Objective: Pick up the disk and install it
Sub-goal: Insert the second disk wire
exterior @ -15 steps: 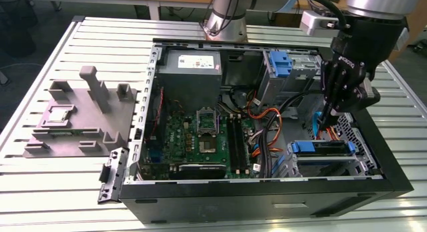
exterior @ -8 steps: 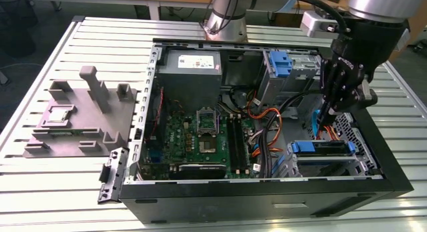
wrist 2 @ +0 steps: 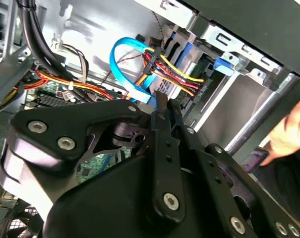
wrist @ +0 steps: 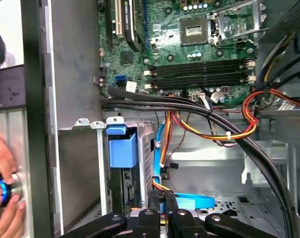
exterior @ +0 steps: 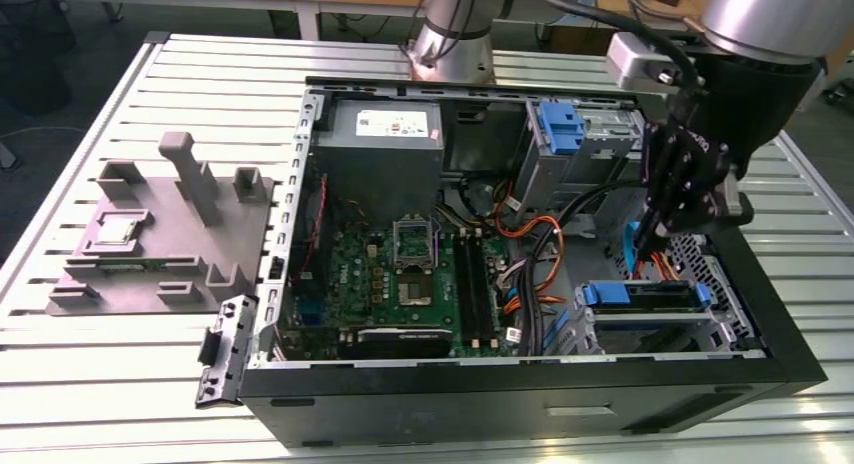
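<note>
Slatted metal bench (exterior: pixel 134 384), open computer case (exterior: pixel 534 384). Disk (exterior: pixel 641 297) already seated in lower bay; pincer (exterior: pixel 651 246) closed on the blue cable. Install step apparently finishing.

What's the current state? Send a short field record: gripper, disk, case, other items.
gripper: inside the open computer case, down among the cables by the drive cage
fingers: nearly closed, pinching the blue data cable
disk: seated in the drive cage, blue rail showing
cables: blue data cable and red-yellow power wires at the drive's end
outside case: grey fixture on the table; a hand at the case edge
</note>
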### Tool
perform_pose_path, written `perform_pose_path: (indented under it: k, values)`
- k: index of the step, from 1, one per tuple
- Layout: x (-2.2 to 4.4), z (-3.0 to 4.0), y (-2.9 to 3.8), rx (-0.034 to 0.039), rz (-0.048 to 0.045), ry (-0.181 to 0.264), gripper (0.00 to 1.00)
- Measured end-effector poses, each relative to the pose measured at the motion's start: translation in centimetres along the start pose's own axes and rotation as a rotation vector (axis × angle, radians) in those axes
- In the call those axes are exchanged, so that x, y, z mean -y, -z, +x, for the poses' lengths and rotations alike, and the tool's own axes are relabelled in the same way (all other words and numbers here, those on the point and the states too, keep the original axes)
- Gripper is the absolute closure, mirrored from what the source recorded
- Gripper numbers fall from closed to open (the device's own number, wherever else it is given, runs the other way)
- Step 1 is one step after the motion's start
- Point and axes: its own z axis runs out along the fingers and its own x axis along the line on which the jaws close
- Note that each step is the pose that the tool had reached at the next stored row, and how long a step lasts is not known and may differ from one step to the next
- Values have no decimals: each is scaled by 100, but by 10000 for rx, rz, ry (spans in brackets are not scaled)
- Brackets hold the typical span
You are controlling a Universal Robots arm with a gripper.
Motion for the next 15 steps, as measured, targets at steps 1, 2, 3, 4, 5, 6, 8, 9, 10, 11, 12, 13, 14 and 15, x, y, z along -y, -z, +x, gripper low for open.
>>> perform_pose_path:
  k: [1,2,3,4,5,6,8,9,10,11,12,13,14,15]
  values:
    - [1,15,-2,111,-8,0,84]
    - [1,31,-5,223,-15,-1,84]
    - [2,47,-8,330,-22,-2,84]
    - [3,63,-11,423,-27,-2,84]
    - [4,84,-15,476,-28,-4,84]
    - [4,104,-18,488,-24,-4,84]
    - [6,143,-24,490,-20,-4,84]
    - [6,159,-27,490,-20,-4,84]
    - [7,177,-31,491,-20,-5,84]
    - [9,194,-34,493,-20,-5,84]
    - [11,215,-38,493,-19,-4,84]
    - [12,236,-42,492,-20,-4,84]
    - [14,258,-47,500,-20,-4,84]
    - [15,279,-51,520,-22,-4,84]
